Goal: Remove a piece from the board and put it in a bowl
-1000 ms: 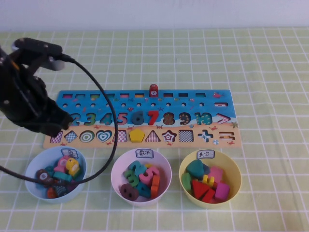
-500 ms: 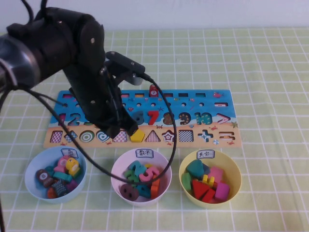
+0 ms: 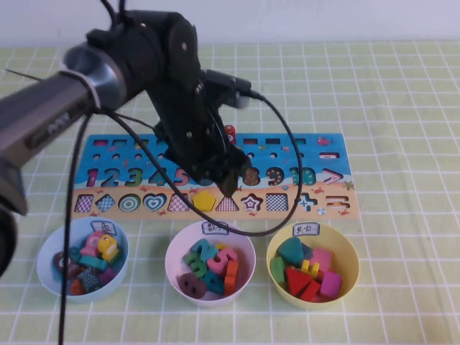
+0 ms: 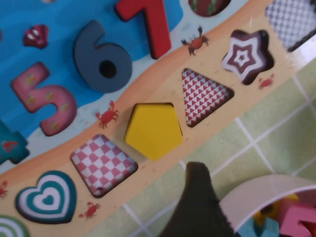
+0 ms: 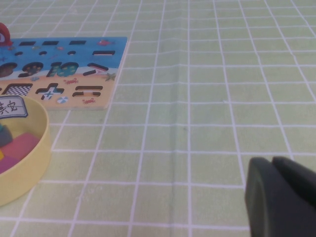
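So 1 board [image 3: 212, 175], 3 bowls in a row below it: blue [image 3: 50, 253], pink [image 3: 245, 253], yellow [image 3: 349, 260]. 1 yellow piece [image 3: 204, 200] sits in its cutout on the tan strip. Left gripper [image 3: 219, 176] hangs over numerals 6-7, just above the piece; cannot tell its fingers. Right gripper [image 5: 281, 195] low over bare cloth, fingers together, holding nothing.

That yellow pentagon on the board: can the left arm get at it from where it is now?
Probably yes. The left gripper hangs just above the board, close over the yellow pentagon, which lies bare in its cutout with nothing on top. The right gripper sits off to the side over the tablecloth, out of the way.
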`<state>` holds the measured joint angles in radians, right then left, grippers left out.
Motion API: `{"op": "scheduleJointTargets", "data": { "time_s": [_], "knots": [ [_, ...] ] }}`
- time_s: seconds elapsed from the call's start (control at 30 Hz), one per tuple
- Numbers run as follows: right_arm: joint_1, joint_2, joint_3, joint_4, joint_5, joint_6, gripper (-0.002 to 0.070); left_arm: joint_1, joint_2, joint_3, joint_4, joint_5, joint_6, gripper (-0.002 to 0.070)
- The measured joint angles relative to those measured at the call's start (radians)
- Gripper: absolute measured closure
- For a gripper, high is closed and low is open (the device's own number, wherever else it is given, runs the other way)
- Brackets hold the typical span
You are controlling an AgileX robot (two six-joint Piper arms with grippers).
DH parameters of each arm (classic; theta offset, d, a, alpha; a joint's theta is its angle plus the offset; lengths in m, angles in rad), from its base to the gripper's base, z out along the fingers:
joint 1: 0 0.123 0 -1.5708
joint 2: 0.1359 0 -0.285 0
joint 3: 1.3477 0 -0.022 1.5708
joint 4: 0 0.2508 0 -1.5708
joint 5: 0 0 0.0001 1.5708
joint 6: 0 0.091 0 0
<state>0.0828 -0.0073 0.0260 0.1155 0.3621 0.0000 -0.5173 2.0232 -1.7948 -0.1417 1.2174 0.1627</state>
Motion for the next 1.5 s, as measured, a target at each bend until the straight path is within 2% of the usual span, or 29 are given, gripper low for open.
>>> {"op": "scheduleJointTargets", "data": {
  "time_s": [0.23, 0.9, 1.17, 1.5],
  "knots": [
    [0.0, 0.0, 0.0, 0.0, 0.001, 0.0, 0.0694, -0.013, 0.076, -0.004, 0.09, 0.002, -0.071, 0.0209],
    [0.0, 0.0, 0.0, 0.002, 0.001, 0.0, 0.0694, -0.013, 0.153, -0.007, 0.142, -0.063, -0.119, 0.0208],
    [0.0, 0.0, 0.0, 0.002, 0.001, 0.0, 0.0694, -0.013, 0.157, -0.007, 0.161, -0.091, -0.121, 0.0265],
    [0.0, 0.0, 0.0, 0.002, 0.001, 0.0, 0.0694, -0.013, 0.159, -0.007, 0.163, -0.1, -0.122, 0.0276]
  ]
}}
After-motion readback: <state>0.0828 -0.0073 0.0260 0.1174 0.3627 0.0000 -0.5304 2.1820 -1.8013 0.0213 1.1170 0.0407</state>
